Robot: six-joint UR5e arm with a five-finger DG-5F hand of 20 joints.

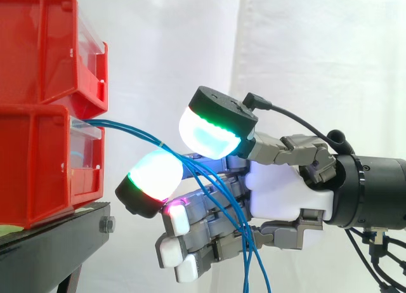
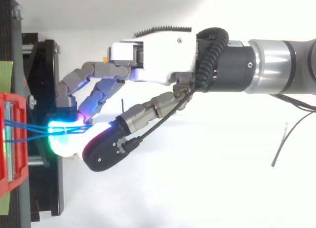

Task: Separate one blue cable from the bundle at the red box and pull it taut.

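The fingers of the hand are curled to a narrow gap round a bundle of thin blue cables. A green-and-white glowing pad sits under the bundle and the thumb's cyan-green pad above it, at the centre of the side view. Several strands seem to run through that gap, not 1 alone, so I judge the separating step unfinished.

The blue cables leave the front of the lower red plastic bin at the left edge. They slope down to the right between the pads, then drape over the lower curled fingers and hang slack off the bottom of the frame. This is the lower of 2 stacked bins on a black metal stand.

In the top view the strands spread slightly at the bin mouth and converge at the pads. The hand probably grips close to the bin for that reason: the short span there is nearly straight, so a pull toward the right edge should tighten it quickly.
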